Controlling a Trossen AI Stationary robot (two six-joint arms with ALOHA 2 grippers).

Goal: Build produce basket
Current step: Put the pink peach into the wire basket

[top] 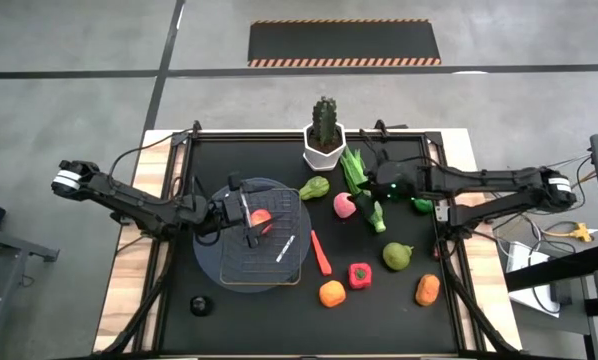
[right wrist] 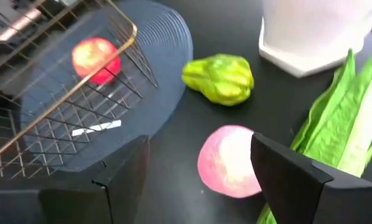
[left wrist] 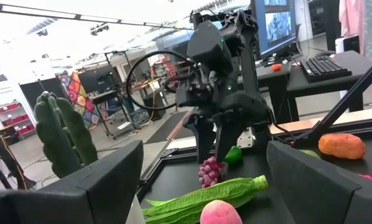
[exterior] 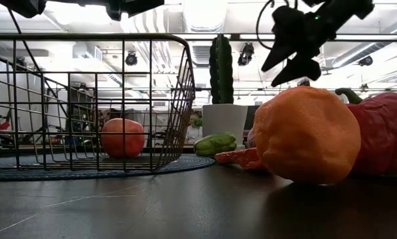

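- High view: overhead, looking straight down on the whole table (top: 229, 150).
- Low view: tabletop height, level, close behind an orange (exterior: 308, 135).
- Wrist views: face each other across the pink apple (right wrist: 226, 162), which both share.

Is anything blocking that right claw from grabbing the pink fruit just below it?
Nothing visible does. The right gripper hangs open just above the pink apple, with bare tabletop around the fruit. The leafy stalk lies close beside it, and the green pear sits apart, toward the basket.
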